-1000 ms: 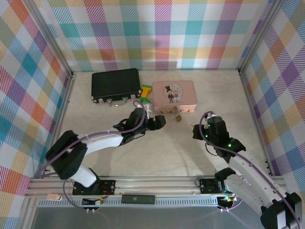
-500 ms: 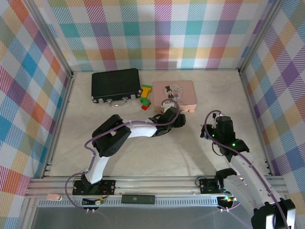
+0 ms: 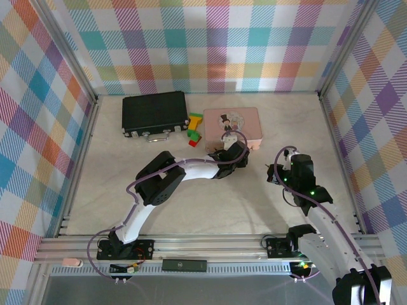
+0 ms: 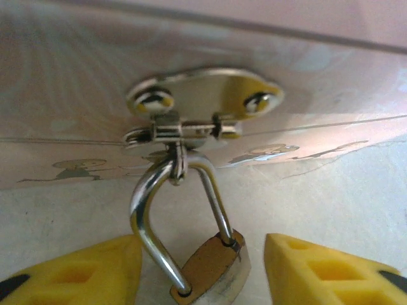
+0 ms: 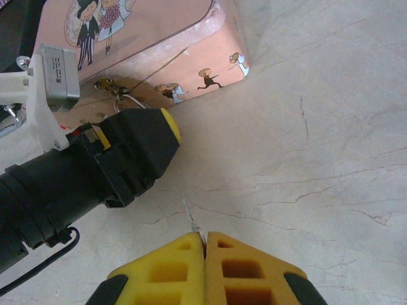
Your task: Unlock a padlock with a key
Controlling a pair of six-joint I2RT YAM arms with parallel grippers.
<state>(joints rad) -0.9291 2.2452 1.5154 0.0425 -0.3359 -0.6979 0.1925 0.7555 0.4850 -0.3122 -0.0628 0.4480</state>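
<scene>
Between the fingertips of the left pincer (image 4: 202,283) hangs the padlock (image 4: 210,267), its silver loop threaded through the hasp (image 4: 203,105) on the front wall of the pink tin (image 4: 286,38). That arm has swung over from the open table to reach this spot, and its jaws have narrowed from wide to about half. A yellow finger (image 4: 76,270) stands on each side of the brass body, near but not yet touching. So the lock is bracketed, not gripped; one more squeeze should steady it. Off to the right, well apart, the right pincer (image 5: 205,244) stays clamped on the key (image 5: 193,219), whose thin blade pokes forward from its tips. It has barely shifted, so insertion likely waits until the lock is held.
</scene>
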